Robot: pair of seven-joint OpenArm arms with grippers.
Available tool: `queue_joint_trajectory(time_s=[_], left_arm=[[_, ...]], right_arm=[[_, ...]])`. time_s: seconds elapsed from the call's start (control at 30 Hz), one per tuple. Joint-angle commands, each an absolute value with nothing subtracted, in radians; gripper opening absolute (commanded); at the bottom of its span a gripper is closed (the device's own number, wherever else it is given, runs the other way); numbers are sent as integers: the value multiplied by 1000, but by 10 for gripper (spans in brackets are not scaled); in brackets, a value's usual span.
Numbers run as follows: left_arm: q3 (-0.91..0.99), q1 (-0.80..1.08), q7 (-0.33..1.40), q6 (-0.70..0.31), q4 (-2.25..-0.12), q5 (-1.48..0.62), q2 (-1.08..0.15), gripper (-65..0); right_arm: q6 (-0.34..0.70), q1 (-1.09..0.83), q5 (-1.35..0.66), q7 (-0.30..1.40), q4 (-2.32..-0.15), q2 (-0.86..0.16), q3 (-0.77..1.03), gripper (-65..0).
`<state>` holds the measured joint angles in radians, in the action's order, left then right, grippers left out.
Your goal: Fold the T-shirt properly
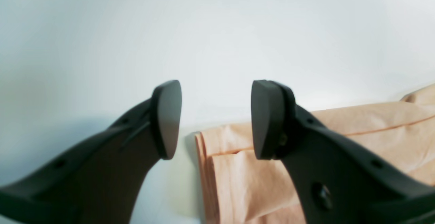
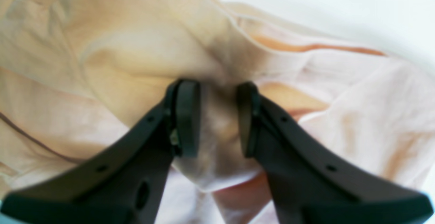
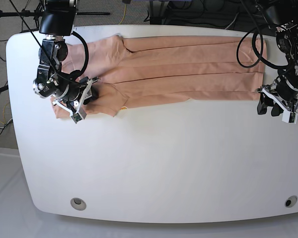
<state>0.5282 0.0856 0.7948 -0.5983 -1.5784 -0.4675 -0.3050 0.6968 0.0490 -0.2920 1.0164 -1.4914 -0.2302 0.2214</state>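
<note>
Black fingers (image 2: 185, 118) of my right gripper (image 2: 217, 118) fill the bottom of the right wrist view, part open over a bunched fold of the T-shirt (image 2: 129, 57); the cloth spreads out ahead of the tips and to both sides, creased and blurred; a darker seam line runs off to the left of the tips.

From the base view I see the white table (image 3: 154, 163) first, then the T-shirt (image 3: 188, 74) lying along its far edge as a long peach band folded lengthwise; one end sits under my right gripper (image 3: 84, 96), the other end reaches just short of my left gripper (image 3: 274, 104); a tiny spot of yellow shows at the lower edge of the cloth, a little beyond the right gripper.

My left gripper (image 1: 215, 118) stands spread apart with nothing between the fingers (image 1: 166, 118); bare table shows through the gap; the folded edge of the T-shirt (image 1: 357, 132) lies below and to the right of the tips, partly behind the right-hand finger, with layered edges visible at its corner; I cannot tell whether that finger touches the cloth.
</note>
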Motion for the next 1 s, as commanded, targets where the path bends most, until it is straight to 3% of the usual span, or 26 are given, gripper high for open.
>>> queue_joint_trajectory(time_s=[0.0, 0.97], left_arm=[[531, 80, 767, -595, -1598, -482, -322, -354], [528, 76, 780, -586, -1594, -482, -327, -353]], right_arm=[[698, 61, -293, 1012, -1504, -241, 221, -461], [698, 54, -289, 1022, -1520, -239, 218, -461]])
